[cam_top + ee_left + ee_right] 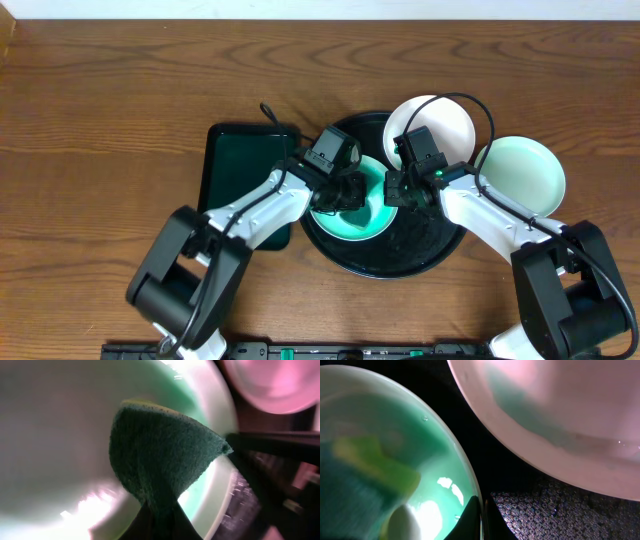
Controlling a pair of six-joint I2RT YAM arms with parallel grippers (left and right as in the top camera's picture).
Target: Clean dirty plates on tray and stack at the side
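At frame centre the left gripper (157, 515) pinched a green sponge (160, 450) on the mint plate (372, 220); the right gripper (481, 521) seemingly clamped its rim.

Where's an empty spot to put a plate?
The table is bare along its far edge and left of the green tray. Crowded: the black tray, where left gripper and right gripper meet at a mint plate, with white plate and second mint plate beside.

We reach our left arm (250, 212) forward and rightward, with the left gripper (342, 193) pointing down and its jaws closed on a sponge (160, 450). Our right arm (490, 208) angles in leftward, and the right gripper (398, 188) is clamped on the rim of the mint plate (395, 435).
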